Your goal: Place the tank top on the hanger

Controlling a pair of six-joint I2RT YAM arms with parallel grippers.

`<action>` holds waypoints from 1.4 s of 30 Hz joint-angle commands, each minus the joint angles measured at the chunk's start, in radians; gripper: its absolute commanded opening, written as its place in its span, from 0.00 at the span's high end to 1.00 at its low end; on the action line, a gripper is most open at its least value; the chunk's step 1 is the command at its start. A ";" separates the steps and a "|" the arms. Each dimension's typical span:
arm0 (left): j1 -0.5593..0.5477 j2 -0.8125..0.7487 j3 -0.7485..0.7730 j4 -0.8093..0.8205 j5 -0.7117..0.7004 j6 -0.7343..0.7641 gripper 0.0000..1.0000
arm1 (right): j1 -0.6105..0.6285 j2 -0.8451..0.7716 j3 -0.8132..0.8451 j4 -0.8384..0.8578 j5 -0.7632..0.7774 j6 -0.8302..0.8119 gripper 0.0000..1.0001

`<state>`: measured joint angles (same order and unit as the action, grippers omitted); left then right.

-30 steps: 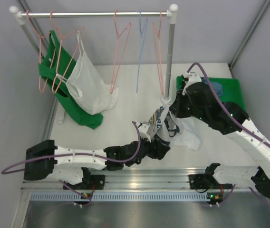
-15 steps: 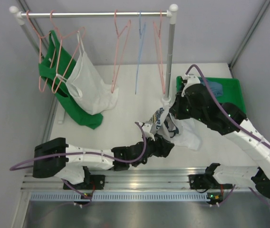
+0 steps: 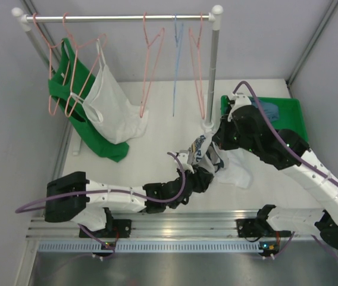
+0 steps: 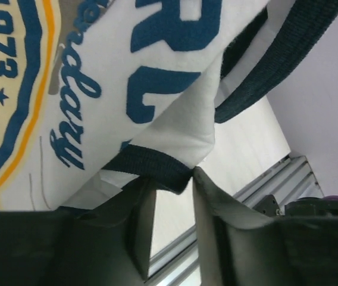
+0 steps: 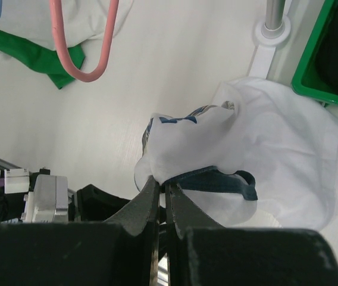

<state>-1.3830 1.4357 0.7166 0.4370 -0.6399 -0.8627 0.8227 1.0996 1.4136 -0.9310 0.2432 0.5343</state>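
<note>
We saw the tank top [image 3: 231,170] lifted in a bunch by the rack's right post [image 3: 212,77], lower part on the table [image 3: 157,137]. Right gripper [image 5: 164,186] clamped on its navy trim. Left gripper [image 4: 170,183] fingers apart astride the trim, couldn't tell if pinching. Pink hanger [image 3: 148,65] on rail behind

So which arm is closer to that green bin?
Right. The right gripper pinches the tank top just left of the green bin, its arm passing by the bin. The left gripper meets the same top farther from the bin.
</note>
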 commanded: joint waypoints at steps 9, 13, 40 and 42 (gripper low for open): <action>-0.005 -0.198 -0.054 -0.060 -0.035 0.092 1.00 | 0.019 -0.055 0.011 -0.002 0.064 -0.003 1.00; -0.007 -0.371 -0.025 -0.187 0.095 0.151 1.00 | 0.018 -0.061 0.045 -0.035 0.114 -0.023 1.00; -0.005 -0.618 0.702 -0.738 0.141 0.478 1.00 | 0.018 0.126 0.746 -0.226 0.146 -0.137 1.00; -0.004 -0.609 0.721 -0.747 0.135 0.482 1.00 | 0.018 0.114 0.726 -0.210 0.145 -0.125 1.00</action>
<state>-1.3838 0.8227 1.3739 -0.3035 -0.5110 -0.4248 0.8310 1.2270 2.1223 -1.1507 0.3645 0.4244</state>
